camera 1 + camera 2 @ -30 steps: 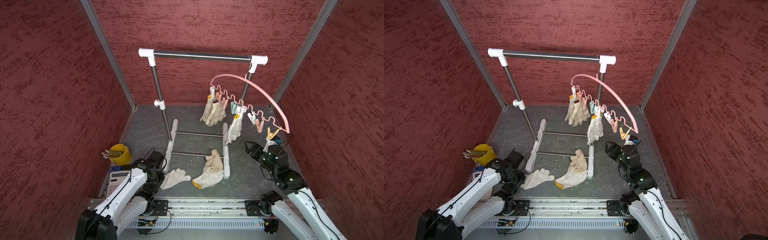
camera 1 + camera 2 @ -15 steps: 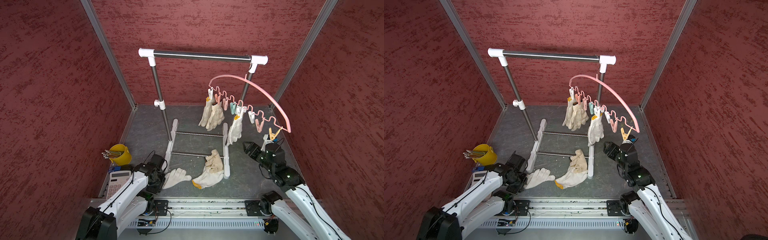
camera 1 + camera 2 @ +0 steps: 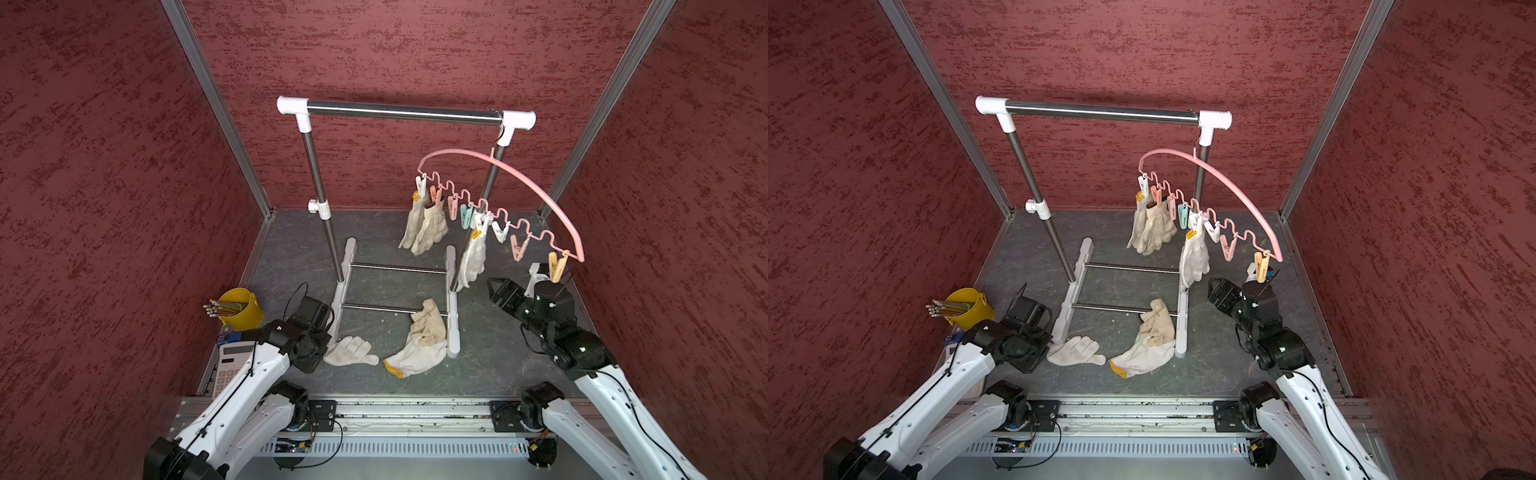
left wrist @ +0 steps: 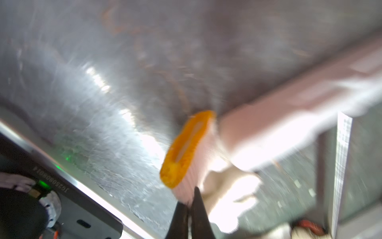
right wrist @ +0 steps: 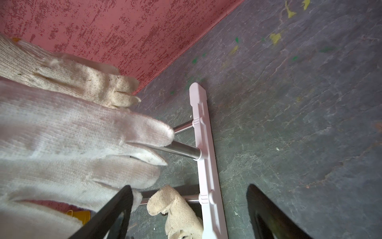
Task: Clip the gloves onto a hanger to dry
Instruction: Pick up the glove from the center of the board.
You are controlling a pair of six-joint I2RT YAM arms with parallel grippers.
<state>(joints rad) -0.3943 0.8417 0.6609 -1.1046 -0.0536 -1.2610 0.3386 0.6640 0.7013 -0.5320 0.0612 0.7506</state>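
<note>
Ok, L gripper (image 4: 189, 196) fingers pinched tight on floor glove (image 3: 351, 352) cuff by rack (image 3: 399, 111) base. R gripper (image 3: 496, 291) fingers spread, beside hung glove (image 3: 473, 257) on hanger (image 3: 523, 180).

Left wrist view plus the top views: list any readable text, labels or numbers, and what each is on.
"JG2508080014": printed on the dark plate in the left wrist view, upside down in the picture; the later characters are soft, so treat them as uncertain.
Calculator: its key markings are too small to read in both top views.
No other text, brand or sign can be read in any view.
</note>
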